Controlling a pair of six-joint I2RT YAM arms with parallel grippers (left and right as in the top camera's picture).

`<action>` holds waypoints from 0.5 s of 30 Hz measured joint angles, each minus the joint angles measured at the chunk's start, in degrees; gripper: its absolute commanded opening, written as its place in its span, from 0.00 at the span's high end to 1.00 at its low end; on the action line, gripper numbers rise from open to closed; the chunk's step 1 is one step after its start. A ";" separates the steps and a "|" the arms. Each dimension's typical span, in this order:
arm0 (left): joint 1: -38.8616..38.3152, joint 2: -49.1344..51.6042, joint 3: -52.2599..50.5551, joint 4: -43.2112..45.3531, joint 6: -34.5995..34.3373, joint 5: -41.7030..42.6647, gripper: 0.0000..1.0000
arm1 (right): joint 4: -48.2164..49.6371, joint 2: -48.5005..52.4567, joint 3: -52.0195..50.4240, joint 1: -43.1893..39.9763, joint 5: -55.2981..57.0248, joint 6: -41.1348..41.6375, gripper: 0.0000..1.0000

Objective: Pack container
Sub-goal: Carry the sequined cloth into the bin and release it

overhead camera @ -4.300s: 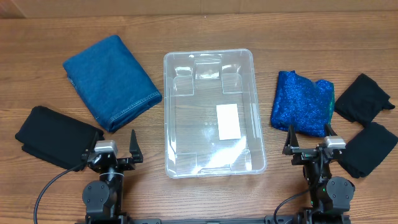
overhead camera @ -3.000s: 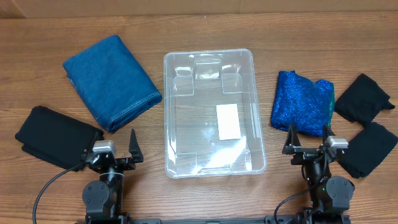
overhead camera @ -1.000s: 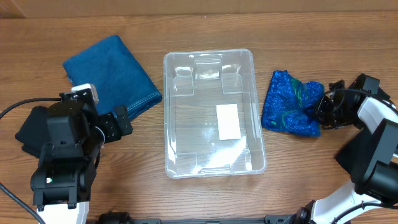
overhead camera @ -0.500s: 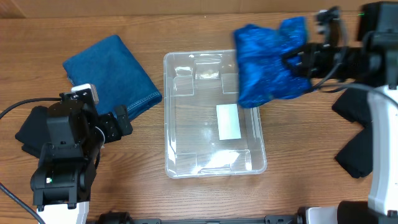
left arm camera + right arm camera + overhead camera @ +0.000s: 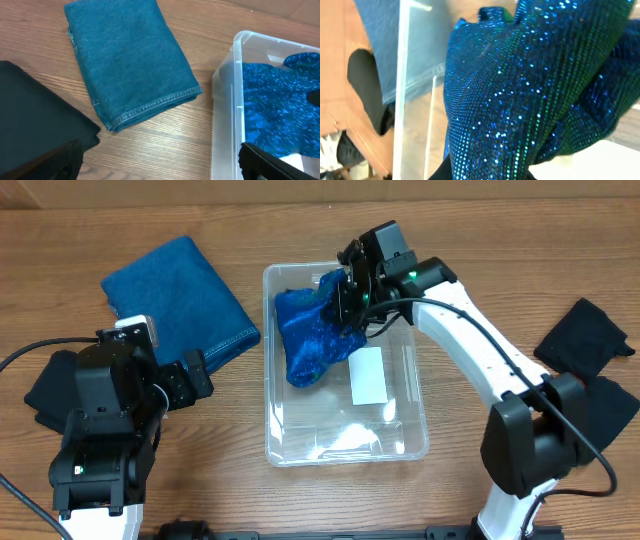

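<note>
Seen overhead, right pincer (image 5: 346, 297) clamped on sparkly blue cloth (image 5: 308, 340) hanging into container (image 5: 270, 395); left wrist view shows left pincer (image 5: 160, 149) spread.

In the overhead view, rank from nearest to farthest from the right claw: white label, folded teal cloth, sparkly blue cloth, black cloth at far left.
From the right claw:
1. sparkly blue cloth, in its grip
2. white label, on the container base
3. folded teal cloth, to the left
4. black cloth, far left
</note>
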 measured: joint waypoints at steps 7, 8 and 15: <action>0.00 0.00 0.00 -0.04 0.00 0.00 0.00 | -3.98 2.97 0.00 0.00 7.41 5.11 0.00; 0.00 0.00 0.00 -0.04 0.02 0.00 0.00 | -5.77 2.97 0.00 0.00 9.49 5.29 0.00; 0.00 0.00 0.00 -0.13 0.00 0.00 0.00 | -25.07 2.54 9.68 0.09 25.51 2.89 0.00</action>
